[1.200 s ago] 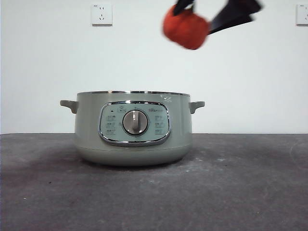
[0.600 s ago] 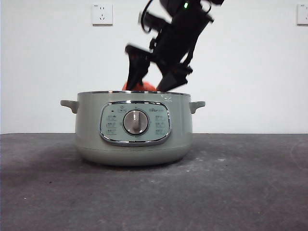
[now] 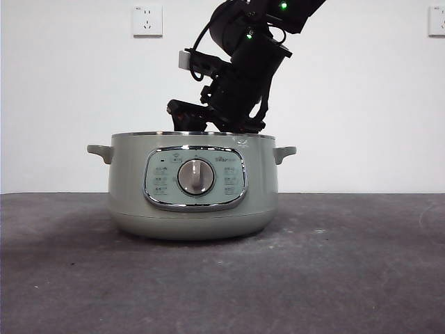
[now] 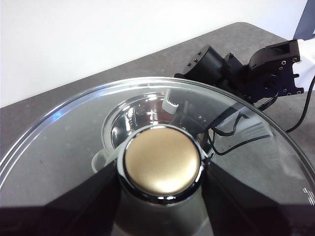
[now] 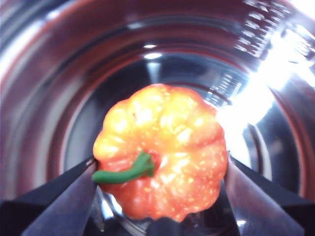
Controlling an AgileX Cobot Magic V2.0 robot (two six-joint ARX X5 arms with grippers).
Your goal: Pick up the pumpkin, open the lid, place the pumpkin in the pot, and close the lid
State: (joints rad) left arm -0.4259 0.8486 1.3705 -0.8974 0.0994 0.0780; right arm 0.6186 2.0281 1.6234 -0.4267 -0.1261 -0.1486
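The pale sage-green pot (image 3: 195,202) stands open in the middle of the table. My right arm (image 3: 240,76) reaches down into it from above, and the pot wall hides its jaws in the front view. In the right wrist view my right gripper (image 5: 160,206) is shut on the orange pumpkin (image 5: 162,152), held inside the shiny pot bowl (image 5: 59,73). My left gripper (image 4: 162,199) is shut on the knob (image 4: 162,162) of the glass lid (image 4: 64,147) and holds it above the pot, out of the front view. The pumpkin is hidden in the front view.
The dark grey table (image 3: 348,264) spreads to both sides of the pot. Two wall sockets (image 3: 147,21) (image 3: 437,21) are on the white wall behind. The right arm (image 4: 236,73) shows past the lid in the left wrist view.
My right arm has come down from the upper right with the pumpkin and lowered it below the pot's rim, so the pumpkin no longer shows in the front view.
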